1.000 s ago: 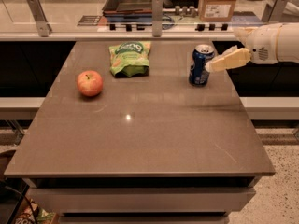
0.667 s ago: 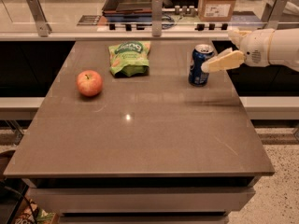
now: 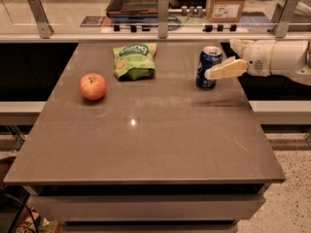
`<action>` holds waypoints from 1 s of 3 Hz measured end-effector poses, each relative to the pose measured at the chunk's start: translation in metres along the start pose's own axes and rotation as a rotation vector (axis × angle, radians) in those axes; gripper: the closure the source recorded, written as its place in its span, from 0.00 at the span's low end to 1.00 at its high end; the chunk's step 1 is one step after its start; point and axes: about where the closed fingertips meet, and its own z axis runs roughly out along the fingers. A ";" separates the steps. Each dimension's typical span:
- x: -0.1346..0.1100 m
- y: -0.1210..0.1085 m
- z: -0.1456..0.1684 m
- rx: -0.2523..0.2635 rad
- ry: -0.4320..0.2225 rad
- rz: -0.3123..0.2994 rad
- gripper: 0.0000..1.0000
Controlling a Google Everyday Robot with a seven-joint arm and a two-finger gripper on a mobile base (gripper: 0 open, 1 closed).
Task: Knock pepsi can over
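Observation:
The pepsi can [image 3: 207,66] is blue with a silver top and stands upright near the table's far right edge. My gripper [image 3: 221,58] reaches in from the right at can height. Its fingers are spread open. The near cream finger [image 3: 226,69] points left, and its tip lies over the can's front in this view. The far finger [image 3: 237,44] sits behind and to the right of the can. Nothing is held.
A green snack bag [image 3: 134,60] lies at the far middle of the brown table [image 3: 146,144]. A red apple [image 3: 93,86] sits at the left. A metal rail [image 3: 160,35] with posts runs behind the table. The table's right edge is close to the can.
My gripper has moved left toward the can, and its near finger now reaches over the can's front. The can still stands upright in the same spot.

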 end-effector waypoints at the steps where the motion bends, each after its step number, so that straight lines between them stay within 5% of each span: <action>1: 0.004 0.005 0.007 -0.016 -0.029 0.016 0.00; 3: 0.005 0.013 0.014 -0.035 -0.097 0.035 0.00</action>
